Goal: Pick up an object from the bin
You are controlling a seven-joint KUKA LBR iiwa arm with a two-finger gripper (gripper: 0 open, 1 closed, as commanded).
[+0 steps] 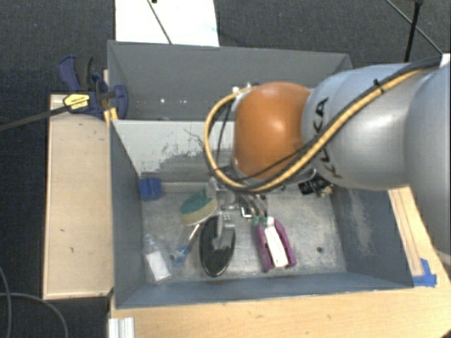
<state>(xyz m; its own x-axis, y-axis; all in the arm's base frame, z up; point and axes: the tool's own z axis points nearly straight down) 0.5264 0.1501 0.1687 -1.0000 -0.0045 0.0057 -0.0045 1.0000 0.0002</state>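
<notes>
My gripper [227,220] comes down out of the arm's orange wrist cover to the middle of the bin floor. It is right over the upper end of a black oval brush-like thing [215,253] lying near the front wall. Touching the gripper's left side is a green and yellow sponge [196,206]. Just to its right lies a purple and white elongated thing [273,245], pointing towards the front wall.
A small blue block [150,188] sits by the left wall. A clear little bottle [156,263] and a small blue piece [180,253] lie in the front left corner. The arm covers the bin's right rear part.
</notes>
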